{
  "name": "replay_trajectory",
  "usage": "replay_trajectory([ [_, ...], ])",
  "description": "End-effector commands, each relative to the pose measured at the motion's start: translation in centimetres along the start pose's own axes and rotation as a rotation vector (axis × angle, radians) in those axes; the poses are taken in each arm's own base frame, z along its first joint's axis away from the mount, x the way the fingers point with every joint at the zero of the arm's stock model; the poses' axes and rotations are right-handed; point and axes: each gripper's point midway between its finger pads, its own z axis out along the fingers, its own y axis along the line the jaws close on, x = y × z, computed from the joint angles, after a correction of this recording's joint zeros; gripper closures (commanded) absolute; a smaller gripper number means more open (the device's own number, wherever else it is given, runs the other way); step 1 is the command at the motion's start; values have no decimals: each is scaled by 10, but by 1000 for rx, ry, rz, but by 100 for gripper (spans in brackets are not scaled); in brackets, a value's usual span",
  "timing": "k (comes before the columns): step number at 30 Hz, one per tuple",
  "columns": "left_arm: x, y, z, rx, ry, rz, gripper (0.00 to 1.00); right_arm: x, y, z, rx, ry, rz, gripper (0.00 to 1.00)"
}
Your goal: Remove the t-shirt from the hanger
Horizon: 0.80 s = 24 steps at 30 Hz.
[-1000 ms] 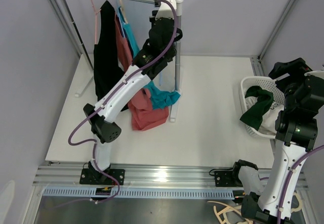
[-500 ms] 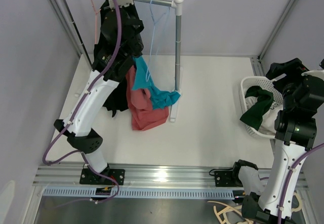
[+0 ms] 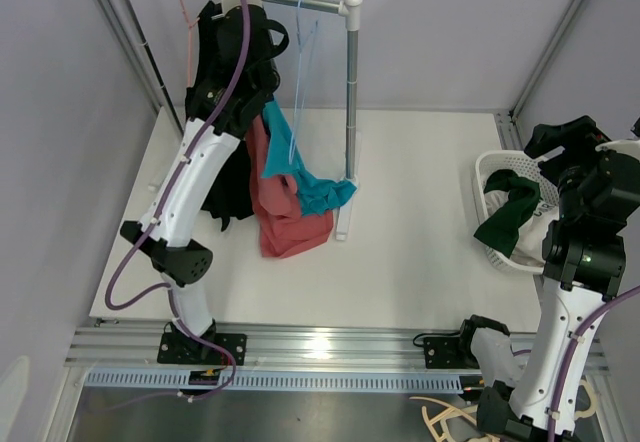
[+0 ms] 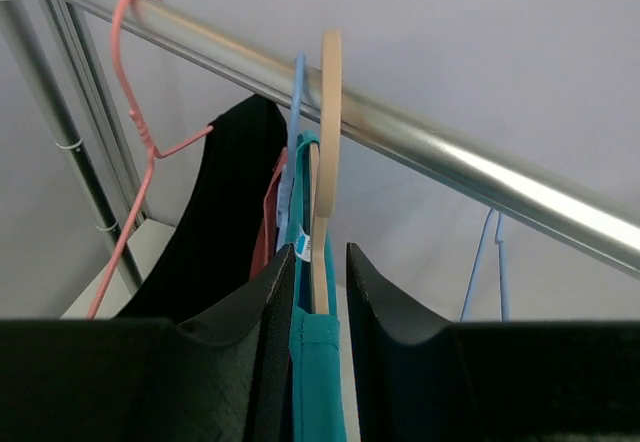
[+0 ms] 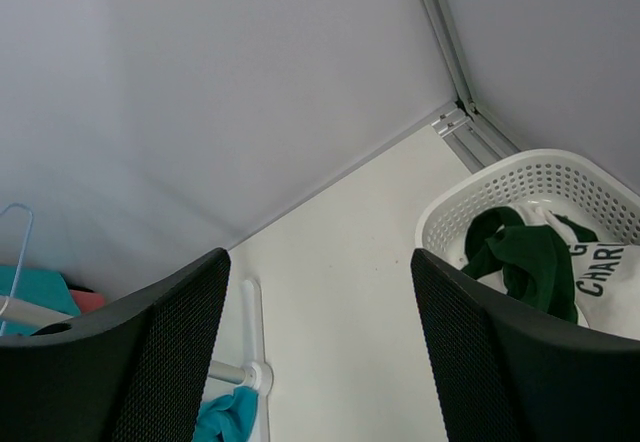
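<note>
We're up at the rail [image 4: 450, 162]: the left gripper [image 4: 318, 257] has its jaws narrowly apart around the teal t-shirt [image 4: 312, 362], still on its wooden hanger [image 4: 330, 112]. Pinching it or not, we cannot tell. The right gripper [image 5: 320, 254] is spread wide, empty, near the white basket [image 5: 590, 177].

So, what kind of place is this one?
Likely a robotics test cell for laundry handling, not a home: left arm and right arm bolted at a white table, a small clothes rail, a laundry basket.

Beige hanger [image 4: 329, 142] shoulders inside teal t-shirt [image 4: 314, 372]
</note>
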Motion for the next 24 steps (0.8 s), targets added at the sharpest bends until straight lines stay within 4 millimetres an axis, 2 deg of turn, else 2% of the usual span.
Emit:
replay_trajectory([
  [1,0,-6,6,21,1,-35,69,-9,9,-8,-33,-20,-4,22],
  [10,17,-3,20,-13,29,-34,70,-9,9,-9,-31,-24,-9,21],
  [15,30,10,25,-40,74,-56,70,-6,8,-8,-33,-18,-6,21],
  [16,27,14,25,-47,69,-61,70,-6,8,-8,-32,-17,-6,21],
  [24,54,15,35,-23,152,-93,71,-3,7,-8,-36,-14,-1,21],
])
